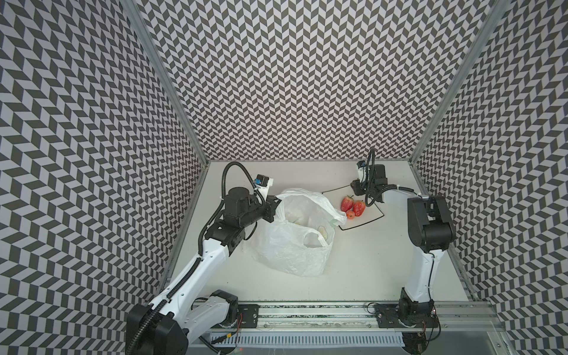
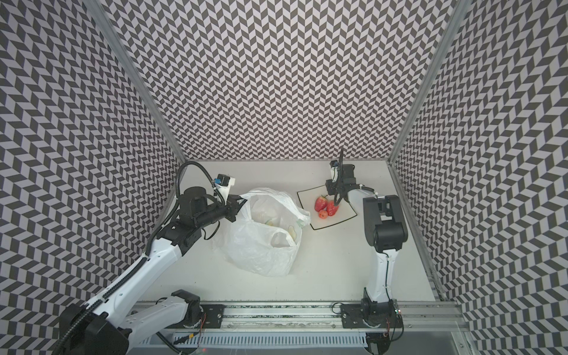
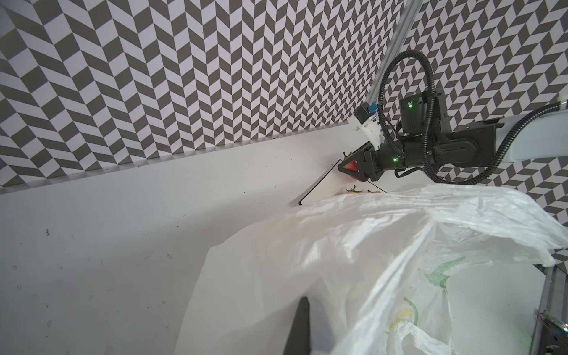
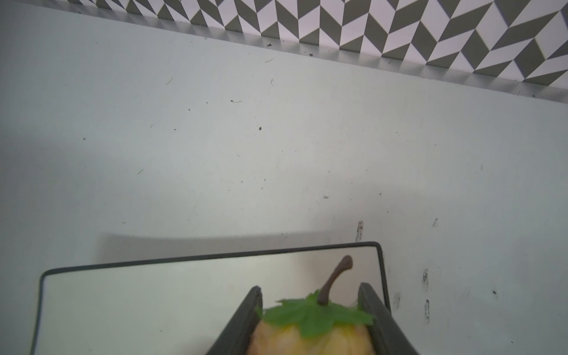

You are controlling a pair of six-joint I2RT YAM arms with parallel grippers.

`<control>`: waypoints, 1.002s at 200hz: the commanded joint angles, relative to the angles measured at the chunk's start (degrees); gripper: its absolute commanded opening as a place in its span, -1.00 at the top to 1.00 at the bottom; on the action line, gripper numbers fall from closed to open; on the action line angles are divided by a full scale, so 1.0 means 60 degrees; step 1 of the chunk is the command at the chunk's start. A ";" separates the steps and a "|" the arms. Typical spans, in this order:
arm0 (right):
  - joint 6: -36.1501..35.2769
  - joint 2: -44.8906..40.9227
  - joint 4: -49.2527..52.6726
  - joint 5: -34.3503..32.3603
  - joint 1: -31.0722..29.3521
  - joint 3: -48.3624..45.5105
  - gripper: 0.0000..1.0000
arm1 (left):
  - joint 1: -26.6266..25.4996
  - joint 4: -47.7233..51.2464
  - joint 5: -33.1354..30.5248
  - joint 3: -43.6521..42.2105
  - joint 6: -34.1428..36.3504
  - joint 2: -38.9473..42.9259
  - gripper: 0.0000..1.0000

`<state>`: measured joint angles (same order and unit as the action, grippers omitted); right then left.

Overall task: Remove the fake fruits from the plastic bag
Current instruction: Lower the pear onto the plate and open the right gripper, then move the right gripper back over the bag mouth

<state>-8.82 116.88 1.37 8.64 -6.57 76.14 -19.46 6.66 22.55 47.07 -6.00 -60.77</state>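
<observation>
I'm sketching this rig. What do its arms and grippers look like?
The left arm and right arm have white links, black joint housings and black corrugated cable conduit. The left gripper and right gripper are black with tapered fingers; each wrist carries a white mount with a blue part.

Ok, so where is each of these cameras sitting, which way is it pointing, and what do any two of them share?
Top views: high over the table's front, looking down toward the back wall; both arms show, the left hand gripping the plastic bag.
Left wrist: on the left arm, looking over the bag toward the right hand; one own finger shows.
Right wrist: over the plate, facing the back wall; own fingers clamp a peach-like fruit.
Shared: both wrist views show the plate and that fruit.
</observation>
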 commanded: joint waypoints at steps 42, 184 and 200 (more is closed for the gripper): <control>-0.0083 0.0302 0.0564 0.0273 -0.0019 0.0517 -0.14 | 0.0028 0.0051 0.0388 0.0495 0.0228 -0.0140 1.00; 0.1285 -0.5678 -0.0587 0.2794 -0.0259 -0.1825 -0.36 | 0.0026 -0.0099 0.0329 0.0373 0.0079 -0.0191 1.00; 0.1200 -0.6921 -0.0858 0.3047 -0.0634 -0.2627 -0.36 | 0.0022 -0.0132 0.0315 0.0373 0.0055 -0.0243 1.00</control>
<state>-3.44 82.87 0.40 21.19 -7.51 66.52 -19.46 6.90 23.88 48.36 -5.65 -61.82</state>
